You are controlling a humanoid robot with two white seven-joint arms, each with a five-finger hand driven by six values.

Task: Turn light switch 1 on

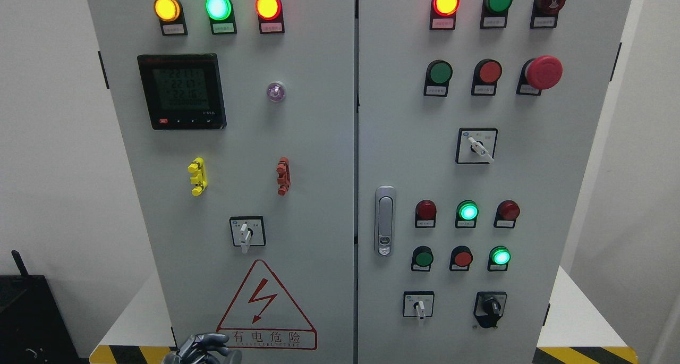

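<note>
At bottom edge, left of middle: left hand (202, 349), dark fingers loosely curled, holding nothing, below warning triangle (266, 306) on grey control cabinet (319, 141). Well above, selector switch (245, 233), lever pointing down, untouched. Judged early approach; next, raising to lever, then a turn. Right hand out of view.

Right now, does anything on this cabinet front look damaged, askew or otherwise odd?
Nothing looks damaged. The upper right rotary switch has its handle angled down-right, while the two white-handled ones below point straight down. The left hand is low at the bottom edge.
</note>
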